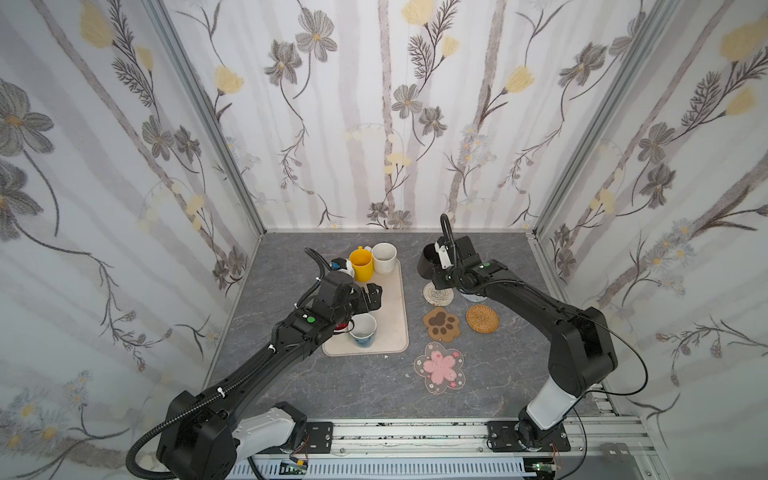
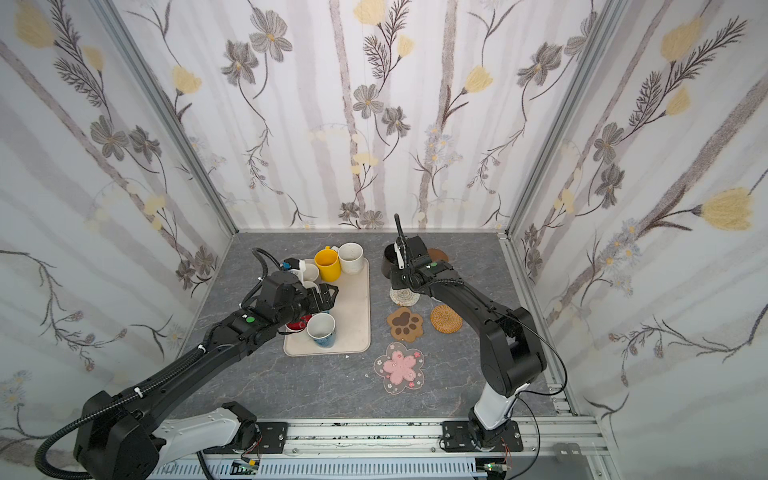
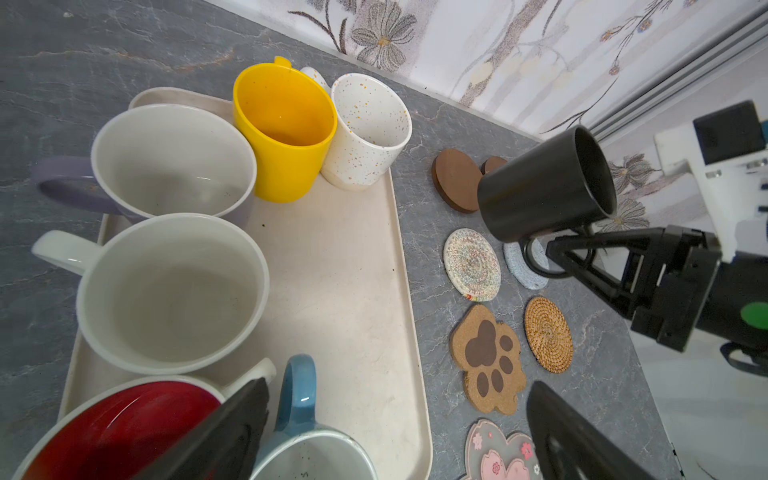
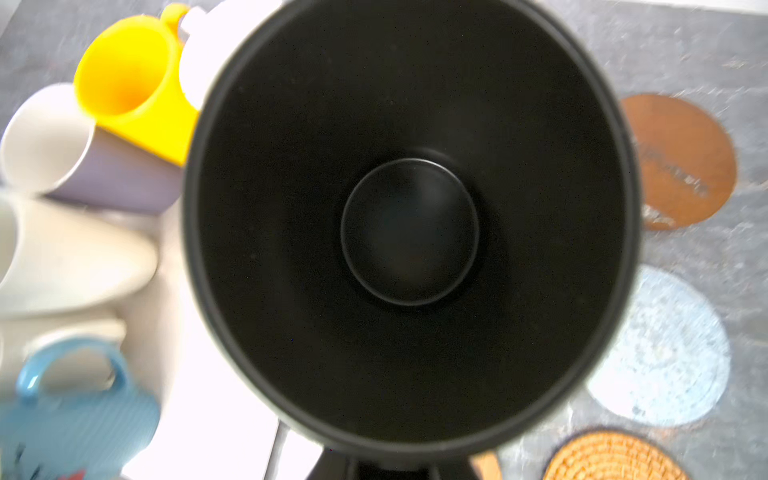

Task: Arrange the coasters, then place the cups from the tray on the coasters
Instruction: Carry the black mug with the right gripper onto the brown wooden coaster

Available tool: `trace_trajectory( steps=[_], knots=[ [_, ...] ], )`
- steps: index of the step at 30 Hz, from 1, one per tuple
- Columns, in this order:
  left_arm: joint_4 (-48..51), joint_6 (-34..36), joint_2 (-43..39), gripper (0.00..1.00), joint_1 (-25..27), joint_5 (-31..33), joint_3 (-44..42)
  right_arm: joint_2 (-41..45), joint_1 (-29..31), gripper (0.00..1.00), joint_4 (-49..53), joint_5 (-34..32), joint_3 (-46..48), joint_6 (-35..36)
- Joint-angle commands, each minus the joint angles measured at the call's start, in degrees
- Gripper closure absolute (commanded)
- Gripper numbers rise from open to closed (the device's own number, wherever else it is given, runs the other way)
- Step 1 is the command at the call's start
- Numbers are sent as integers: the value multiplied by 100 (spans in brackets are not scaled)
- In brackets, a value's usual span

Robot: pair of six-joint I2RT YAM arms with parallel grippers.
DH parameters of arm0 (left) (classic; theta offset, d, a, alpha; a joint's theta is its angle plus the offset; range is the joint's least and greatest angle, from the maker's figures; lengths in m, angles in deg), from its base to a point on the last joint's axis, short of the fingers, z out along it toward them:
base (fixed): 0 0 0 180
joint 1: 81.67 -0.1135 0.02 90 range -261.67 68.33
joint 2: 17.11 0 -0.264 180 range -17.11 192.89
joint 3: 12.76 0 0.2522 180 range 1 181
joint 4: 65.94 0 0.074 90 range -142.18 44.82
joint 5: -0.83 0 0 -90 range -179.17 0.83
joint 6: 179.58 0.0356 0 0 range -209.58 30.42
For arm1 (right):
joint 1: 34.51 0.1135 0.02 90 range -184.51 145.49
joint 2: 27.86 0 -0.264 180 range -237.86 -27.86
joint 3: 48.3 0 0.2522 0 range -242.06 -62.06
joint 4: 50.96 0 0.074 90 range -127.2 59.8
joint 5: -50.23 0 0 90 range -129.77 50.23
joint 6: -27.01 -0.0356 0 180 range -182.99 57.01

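My right gripper is shut on the handle of the black cup, holding it tilted in the air above the far coasters; the cup fills the right wrist view. My left gripper hangs open and empty over the beige tray. On the tray stand the yellow cup, a speckled off-white cup, the lilac cup, a plain off-white cup, the red-inside cup and the light blue cup. Right of the tray lie the woven, paw, rattan, pink-flower, grey and wooden coasters.
A second wooden disc peeks out behind the black cup. The flowered back wall and side walls enclose the grey marbled table. My left arm hides part of the tray's near-left cups in both top views.
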Motion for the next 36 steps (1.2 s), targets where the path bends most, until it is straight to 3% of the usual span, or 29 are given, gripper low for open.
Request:
trace_trajectory(
  steps=[1,14,36],
  knots=[
    [28,125,2,0,2,259,30,-327,-146,100,-149,-282,-492,31],
    [9,447,396,0,-41,659,198,-1730,-641,100,383,-162,-2189,253],
    [-70,509,383,0,-146,580,-13,-2555,-711,100,411,-305,-2568,262]
  ],
)
